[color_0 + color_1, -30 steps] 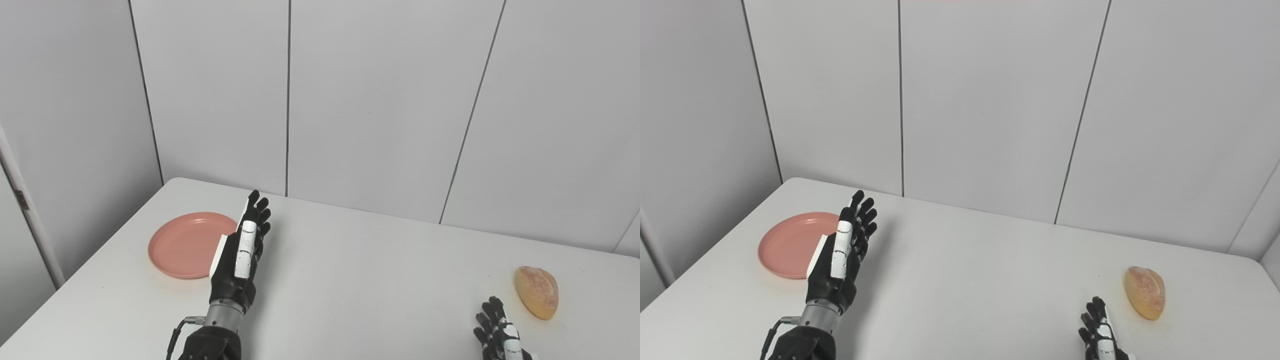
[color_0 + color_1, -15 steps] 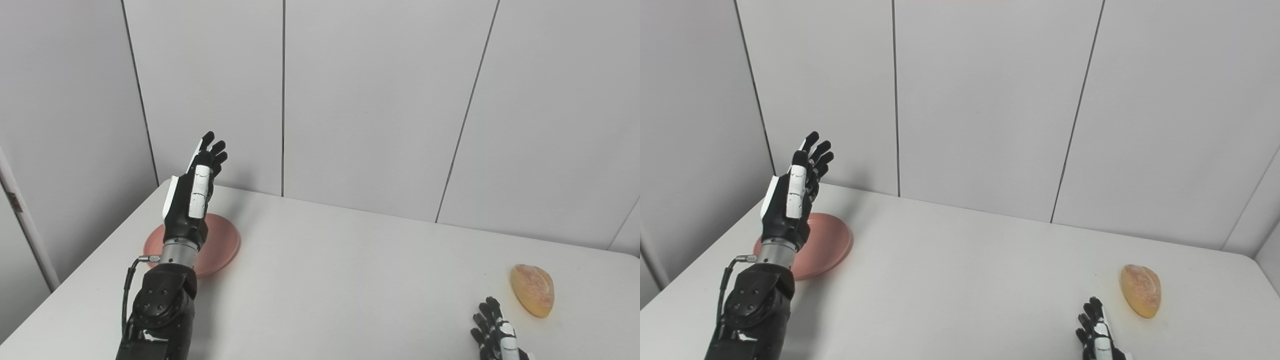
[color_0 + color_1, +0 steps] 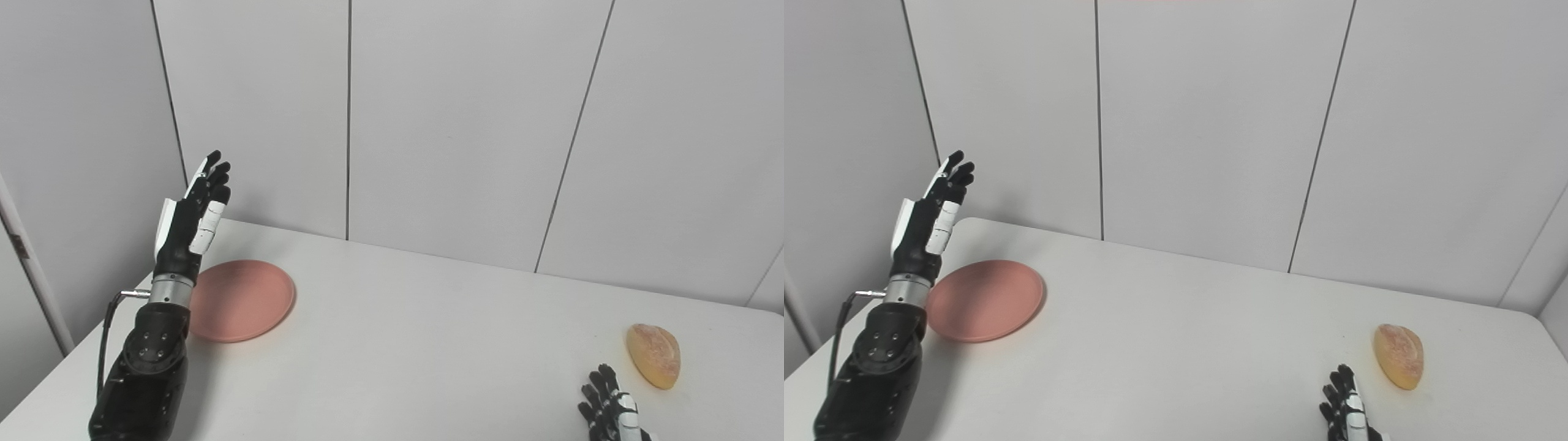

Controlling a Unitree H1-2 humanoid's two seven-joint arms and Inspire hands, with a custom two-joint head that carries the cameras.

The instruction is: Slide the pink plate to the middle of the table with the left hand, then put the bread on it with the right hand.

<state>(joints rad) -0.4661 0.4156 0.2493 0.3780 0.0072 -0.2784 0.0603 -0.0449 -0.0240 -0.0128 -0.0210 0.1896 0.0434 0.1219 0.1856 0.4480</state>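
Plate position is what I am steering by: in the left eye view the pink plate (image 3: 241, 300) lies flat near the far left corner of the table (image 3: 416, 343), and my left hand (image 3: 191, 215) is raised above the table just left of the plate's left rim, fingers straight, apart and pointing up, holding nothing and not touching the plate. So the plate lies to the right of that hand and below it, which in my judgement suits a push toward the table's middle once the hand comes down against the left rim. The bread (image 3: 653, 356) sits well apart on the right, long axis running near to far. In the right eye view the same layout reads clearly: the right hand (image 3: 1347, 409) shows only its fingers at the bottom edge, spread and empty, just near and left of the bread. The left hand is by far the nearer one to the plate.
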